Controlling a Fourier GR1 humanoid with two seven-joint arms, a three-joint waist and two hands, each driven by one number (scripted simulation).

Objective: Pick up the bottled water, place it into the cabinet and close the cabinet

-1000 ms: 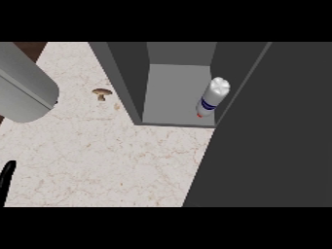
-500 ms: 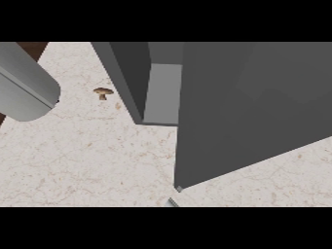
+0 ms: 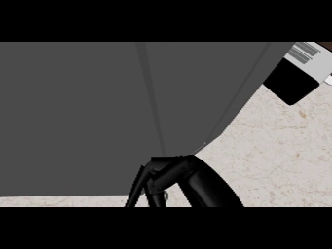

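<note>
The grey cabinet (image 3: 75, 116) fills the left and middle of the head view, and its door is still partly open, with a seam running down between two panels. The bottled water is out of sight. A black hand (image 3: 177, 176), which I take to be my right one, comes up from the lower edge at the centre. It rests against the cabinet's lower corner with its fingers (image 3: 138, 190) bent and nothing held. My left hand does not show.
A white and black appliance (image 3: 304, 73) stands at the top right corner. Speckled beige counter (image 3: 290, 155) shows to the right of the cabinet and in a thin strip along the bottom left.
The cabinet door has swung across the opening, hiding the bottle that stood inside. The view has hardly moved, and a black hand now shows at the door's lower corner.
</note>
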